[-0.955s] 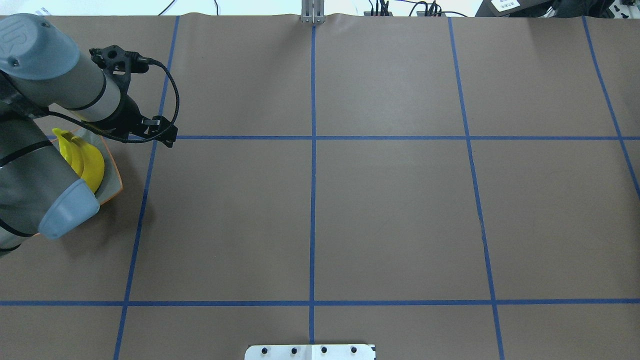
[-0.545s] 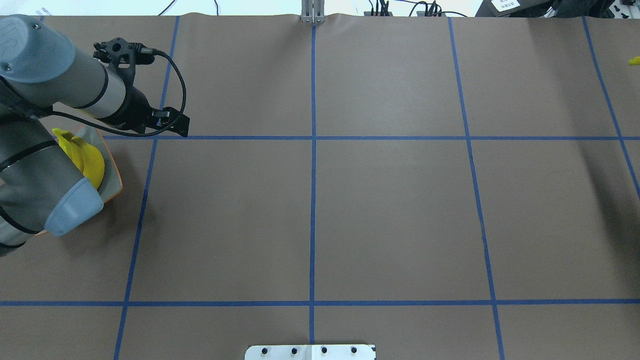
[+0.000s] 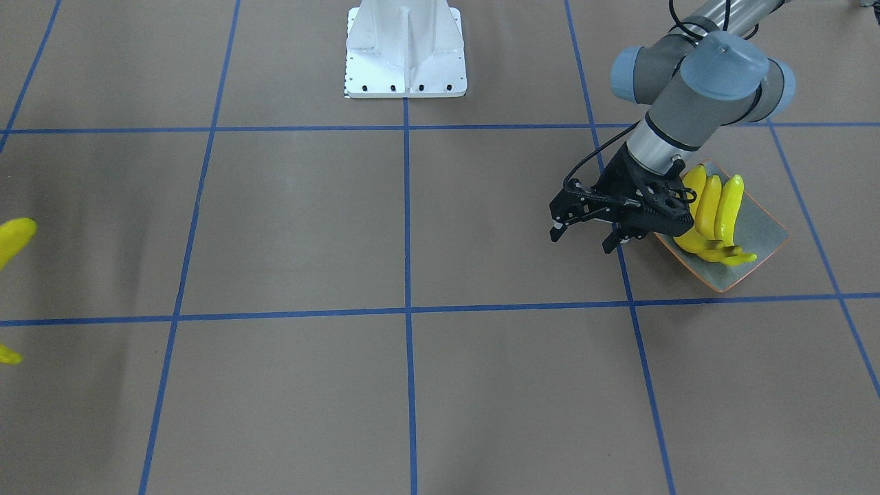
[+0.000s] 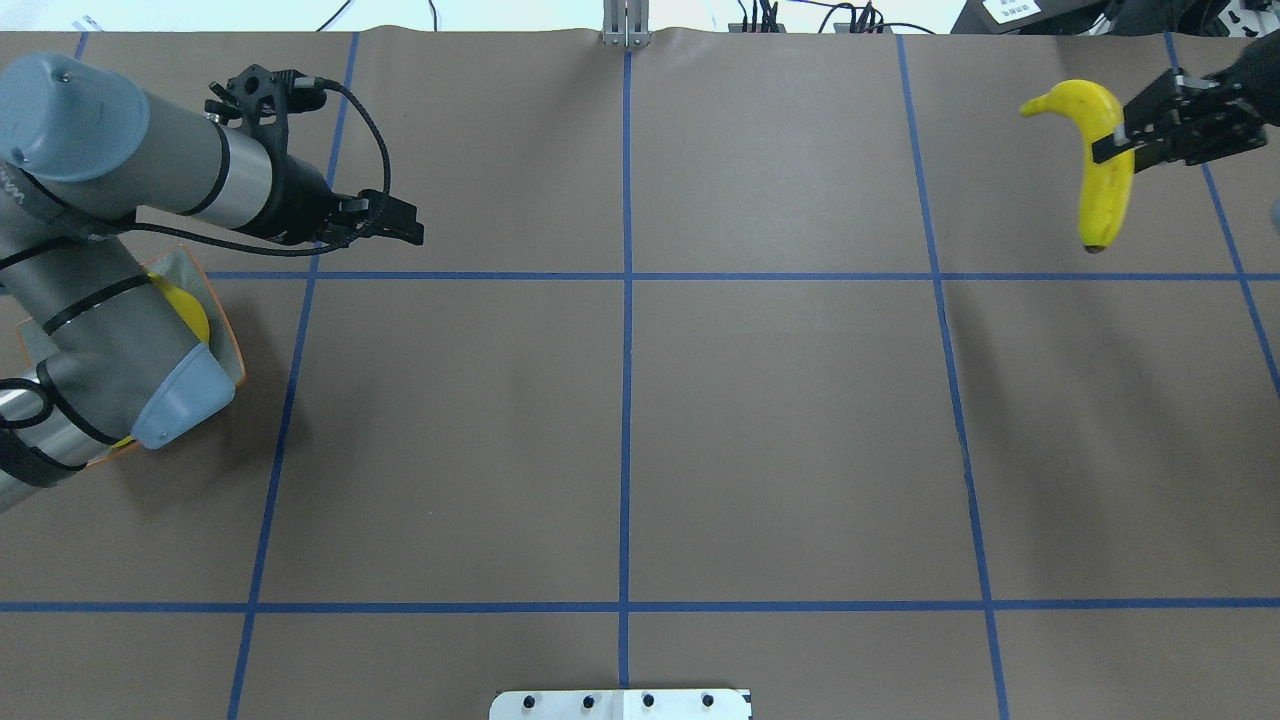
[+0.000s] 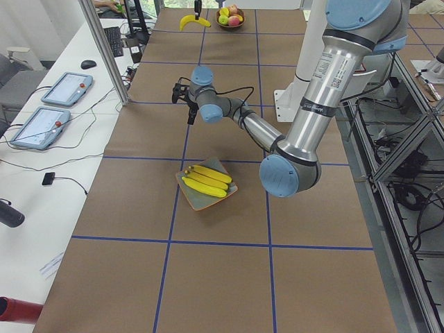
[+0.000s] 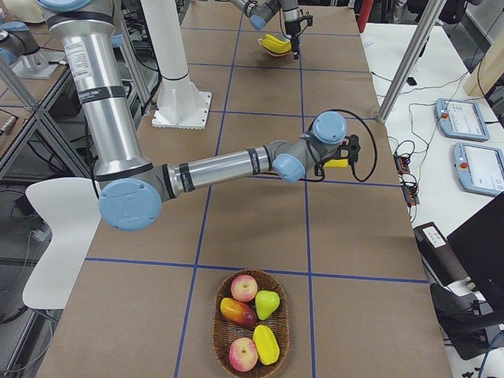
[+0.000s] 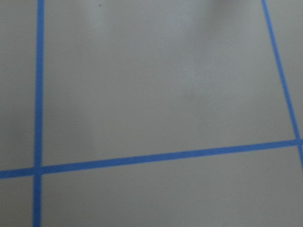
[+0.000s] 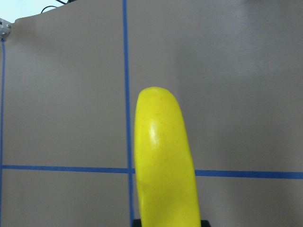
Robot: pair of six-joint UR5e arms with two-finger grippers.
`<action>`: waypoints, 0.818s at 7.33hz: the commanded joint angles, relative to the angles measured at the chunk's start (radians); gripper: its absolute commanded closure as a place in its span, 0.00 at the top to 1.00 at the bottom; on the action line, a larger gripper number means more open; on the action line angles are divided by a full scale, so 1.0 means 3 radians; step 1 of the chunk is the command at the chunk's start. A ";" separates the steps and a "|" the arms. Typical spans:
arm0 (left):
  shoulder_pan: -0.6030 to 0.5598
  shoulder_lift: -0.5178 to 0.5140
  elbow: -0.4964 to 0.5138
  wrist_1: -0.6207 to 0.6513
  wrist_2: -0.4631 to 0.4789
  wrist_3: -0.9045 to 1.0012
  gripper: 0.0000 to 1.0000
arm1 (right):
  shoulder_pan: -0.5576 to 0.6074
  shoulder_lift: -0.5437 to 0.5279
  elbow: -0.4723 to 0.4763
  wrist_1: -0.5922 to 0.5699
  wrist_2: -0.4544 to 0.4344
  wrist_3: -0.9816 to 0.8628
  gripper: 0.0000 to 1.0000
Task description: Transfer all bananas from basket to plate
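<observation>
- Bananas [image 3: 713, 206] on the plate [image 3: 762, 230]: I count three, lying side by side, at the left end of the table [image 4: 780, 430].
- A fourth banana [image 4: 1105, 190] hangs in the air over the right side of the table.
- The right gripper [image 4: 1112, 135] is clamped across this fourth banana, near its upper part.
- The left gripper [image 3: 581, 237] has its fingers spread and holds nothing. I see it over bare table, just beside the plate.
- The basket [image 6: 216, 335] stands at the right end, well apart from the plate, with other fruit [image 6: 244, 287] inside.
</observation>
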 commanded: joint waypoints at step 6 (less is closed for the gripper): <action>0.0017 -0.0429 0.0035 -0.0293 -0.0240 -0.0019 0.99 | -0.1532 0.0994 0.0133 0.0635 -0.1154 0.1798 0.00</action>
